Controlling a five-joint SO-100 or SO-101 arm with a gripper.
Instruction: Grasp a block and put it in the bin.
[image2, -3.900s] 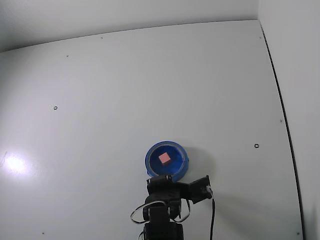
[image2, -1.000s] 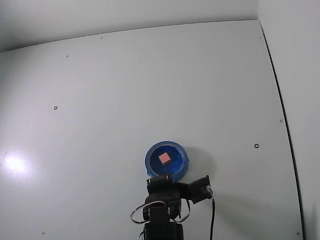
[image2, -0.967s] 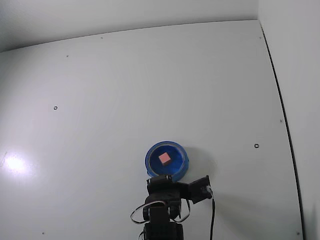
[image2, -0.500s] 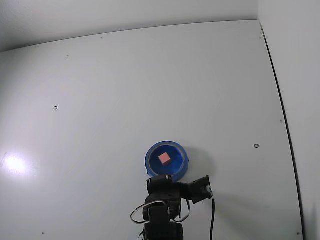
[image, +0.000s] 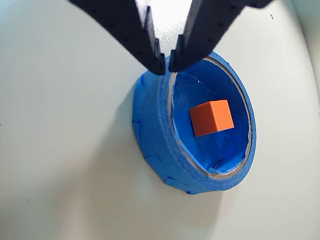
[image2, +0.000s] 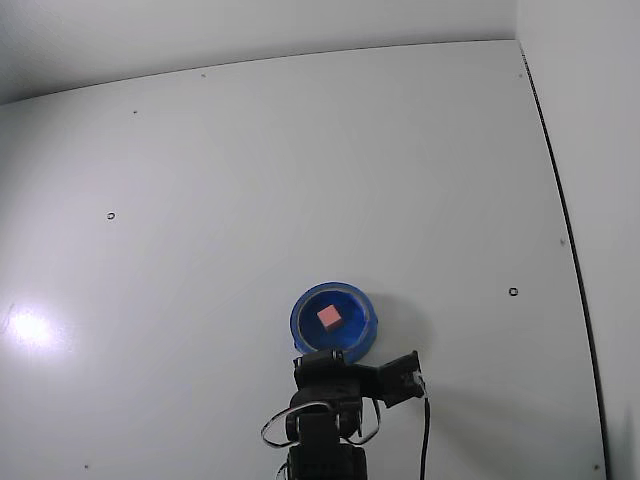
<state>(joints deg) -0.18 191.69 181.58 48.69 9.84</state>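
The block (image: 211, 117) lies inside the bin (image: 152, 125), a round blue container with a thick rim. In the fixed view the small pink-red block (image2: 329, 317) rests near the middle of the bin (image2: 300, 311), just beyond the folded arm. My gripper (image: 166, 62) comes in from the top of the wrist view, above the bin's upper rim. Its black fingertips (image: 155, 57) nearly touch, with nothing between them. In the fixed view the arm's body hides the fingers.
The white table (image2: 250, 200) stretches wide around the bin, with a few small screw holes (image2: 513, 292). A wall edge (image2: 560, 200) runs along the right side. The arm's base (image2: 325, 440) and cable sit at the bottom of the fixed view.
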